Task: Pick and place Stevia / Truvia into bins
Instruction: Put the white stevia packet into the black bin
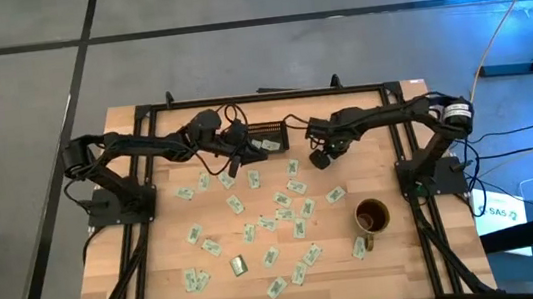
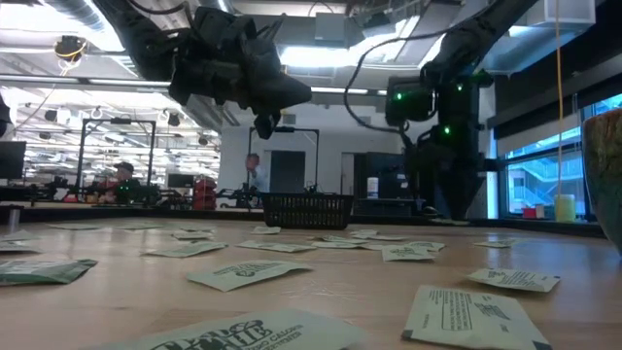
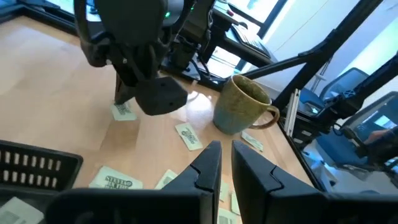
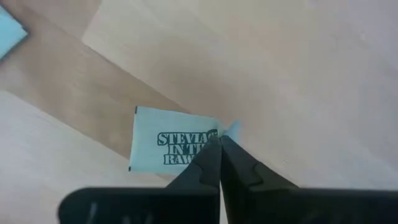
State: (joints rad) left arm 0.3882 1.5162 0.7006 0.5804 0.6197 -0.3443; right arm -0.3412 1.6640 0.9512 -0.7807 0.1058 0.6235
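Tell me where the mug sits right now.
In the high view the mug stands upright on the table's right side, a little front of the middle, just right of the scattered packets, with one packet beside its base.

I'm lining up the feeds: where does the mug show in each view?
High view: the mug stands on the table's right side, nearer the right arm's base, packets around it.
Low view: only a blurred sliver at the right edge.
Left wrist view: mug upper middle, handle pointing right.
Right wrist view: not in it.
Shared landmark: the black tray, also in the low view and left wrist view.
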